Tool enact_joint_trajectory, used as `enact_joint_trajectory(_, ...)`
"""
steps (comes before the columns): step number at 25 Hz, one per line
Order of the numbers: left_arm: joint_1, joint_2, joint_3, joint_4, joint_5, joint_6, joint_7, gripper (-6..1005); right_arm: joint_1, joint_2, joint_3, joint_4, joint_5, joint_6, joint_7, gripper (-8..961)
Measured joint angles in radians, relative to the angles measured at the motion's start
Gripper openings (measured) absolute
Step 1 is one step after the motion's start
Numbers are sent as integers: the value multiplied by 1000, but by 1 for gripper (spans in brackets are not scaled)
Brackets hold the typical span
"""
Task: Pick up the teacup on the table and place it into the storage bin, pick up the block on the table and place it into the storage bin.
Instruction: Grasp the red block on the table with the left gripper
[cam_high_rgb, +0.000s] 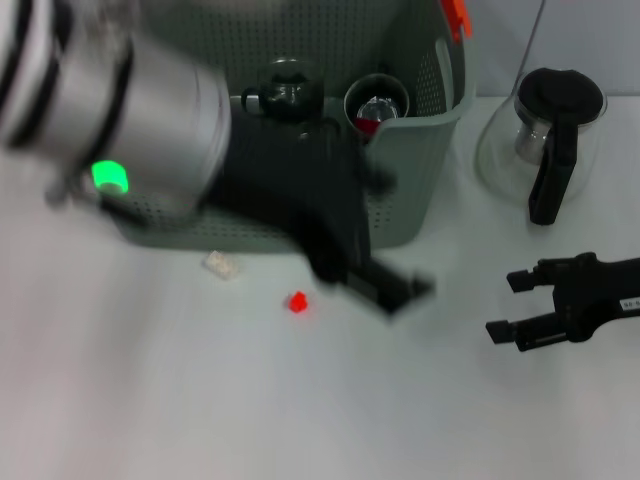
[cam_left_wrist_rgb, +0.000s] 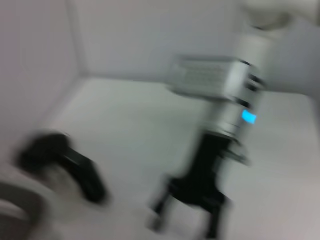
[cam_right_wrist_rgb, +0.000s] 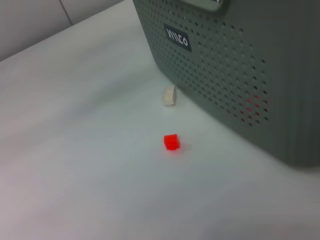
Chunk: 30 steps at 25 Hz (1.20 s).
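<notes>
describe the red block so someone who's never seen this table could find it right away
Start at the big grey perforated storage bin at the back of the white table. On the bare tabletop just in front of its label side lie two small pieces; the red block is the one farther out from the wall. It is a tiny bright red cube, while its neighbour, the off-white piece, sits nearly against the bin.

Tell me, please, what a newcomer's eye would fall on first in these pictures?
Most striking is the left arm, a big silver and black shape with a green light, sweeping across the front of the grey storage bin, its left gripper blurred above the table. Next comes the small red block on the white table before the bin, beside a pale cream piece. At the right, the right gripper hangs open near a glass carafe.
</notes>
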Motion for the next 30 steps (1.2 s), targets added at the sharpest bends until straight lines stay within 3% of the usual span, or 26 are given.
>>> enact_joint_trajectory(4, 60, -4, 114, -122, 28, -20, -10, 951, 2, 0, 0, 9, 0, 10, 1, 946)
enact_joint_trajectory(7, 47, -3, 136, -272, 88, -95, -41, 950, 4, 0, -2, 12, 0, 15, 1, 946)
enact_joint_trajectory(8, 47, -3, 136, -272, 88, -95, -41, 950, 4, 0, -3, 12, 0, 18, 1, 946)
enact_joint_trajectory(9, 14, 0, 135, -399, 149, -186, -79, 950, 4, 0, -4, 12, 0, 20, 2, 946)
enact_joint_trajectory(19, -149, 2, 132, -794, 367, -452, -164, 948, 6, 3, -10, 12, -2, 23, 2, 947)
enact_joint_trajectory(23, -173, 1, 172, -859, 406, -530, -164, 948, 7, 5, -10, 12, -13, 23, 2, 947)
enact_joint_trajectory(30, -171, -2, 264, -876, 465, -602, -166, 928, 11, 11, -8, 12, -26, 26, 2, 946)
